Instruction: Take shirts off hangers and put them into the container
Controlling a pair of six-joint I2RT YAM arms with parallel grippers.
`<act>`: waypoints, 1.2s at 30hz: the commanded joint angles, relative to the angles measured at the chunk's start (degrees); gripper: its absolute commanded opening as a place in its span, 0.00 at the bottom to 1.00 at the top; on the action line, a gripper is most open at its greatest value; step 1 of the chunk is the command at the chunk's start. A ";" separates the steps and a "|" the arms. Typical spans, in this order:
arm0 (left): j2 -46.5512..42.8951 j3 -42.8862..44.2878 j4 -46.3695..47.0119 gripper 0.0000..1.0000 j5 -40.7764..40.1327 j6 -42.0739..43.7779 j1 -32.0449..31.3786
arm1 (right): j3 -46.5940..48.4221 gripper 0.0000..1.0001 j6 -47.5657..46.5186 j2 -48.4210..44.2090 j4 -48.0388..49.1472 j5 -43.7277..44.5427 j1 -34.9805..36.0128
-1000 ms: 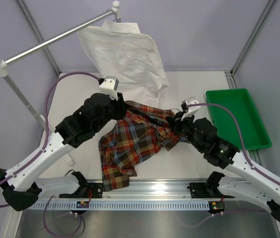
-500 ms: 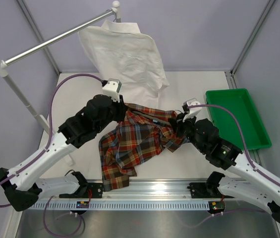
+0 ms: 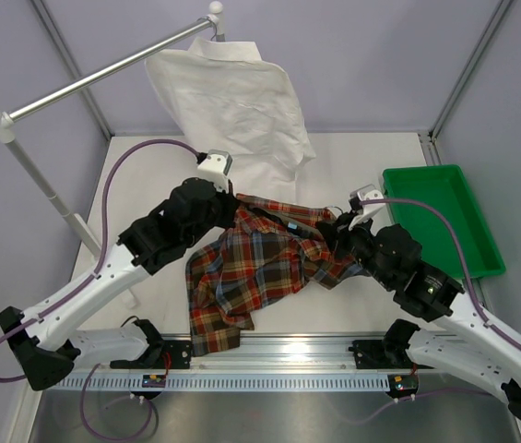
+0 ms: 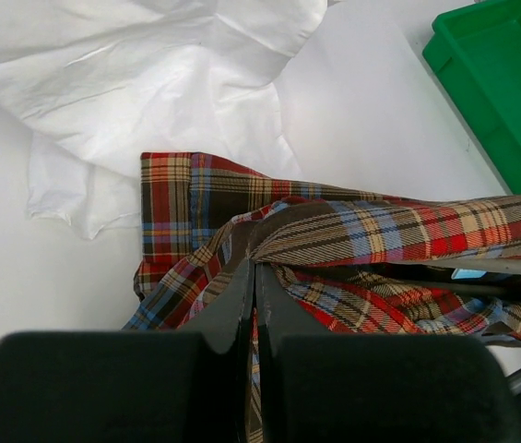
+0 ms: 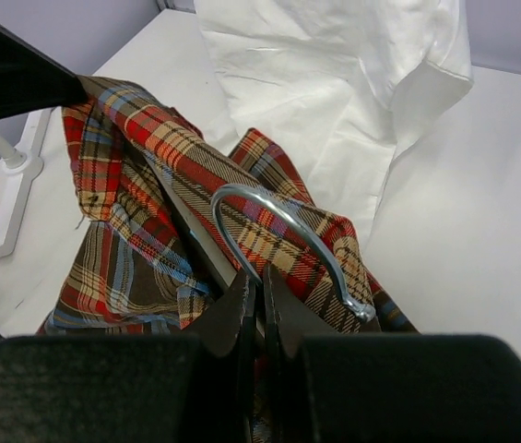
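The red-orange plaid shirt (image 3: 251, 268) is held up above the table between both arms, still over its hanger. My left gripper (image 3: 234, 207) is shut on a fold of the plaid fabric (image 4: 380, 231) at the shirt's upper left edge, its tips (image 4: 254, 268) pinching the cloth. My right gripper (image 3: 331, 236) is shut on the base of the hanger's silver hook (image 5: 289, 217), which sticks out of the plaid collar (image 5: 131, 185). The off-white shirt (image 3: 232, 101) hangs from the rail behind, its hem resting on the table. The green container (image 3: 435, 212) stands at the right.
The silver rail (image 3: 103, 74) crosses the back left on a white stand (image 3: 57, 198). The off-white shirt (image 4: 131, 74) hangs just beyond the plaid one. The container's corner (image 4: 509, 83) shows in the left wrist view. Frame posts rise at the table's corners.
My left gripper has closed onto the plaid fabric. Both arms have shifted slightly to the right, the right one taking the hanger hook with it.
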 commanded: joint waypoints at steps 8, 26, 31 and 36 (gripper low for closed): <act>1.95 -1.70 2.63 0.00 -2.63 -0.07 0.79 | 3.48 0.00 0.11 -4.45 4.38 -6.05 -0.60; 2.74 5.69 1.92 0.00 -2.02 0.46 0.79 | 4.45 0.00 -3.15 -1.02 5.87 -15.64 -0.60; 4.32 6.48 -0.71 0.00 -5.00 -0.86 0.79 | 5.50 0.00 -3.76 -1.90 7.19 -17.20 -0.60; 5.99 8.15 -3.35 0.00 -5.98 -1.65 0.79 | 6.91 0.00 -4.46 -2.78 7.19 -17.31 -0.60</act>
